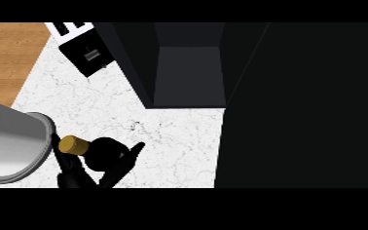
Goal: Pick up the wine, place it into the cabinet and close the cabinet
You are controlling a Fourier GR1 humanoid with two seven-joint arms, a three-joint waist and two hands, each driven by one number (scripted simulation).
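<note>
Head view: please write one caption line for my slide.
Left hand open round a gold-capped wine bottle on the white marble counter, before the open dark cabinet.

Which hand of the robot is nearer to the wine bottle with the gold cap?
The left hand: its fingers are open round the wine bottle at the lower left of the counter. The right hand shows nowhere in the head view, so its position cannot be told.

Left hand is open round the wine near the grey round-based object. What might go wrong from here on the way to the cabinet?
1. The left hand is still open round the wine bottle; it might slip.
2. The bottle sits beside the grey round-based object and could knock it.
3. The open cabinet has a narrow opening; the bottle could clip a wall.
</note>
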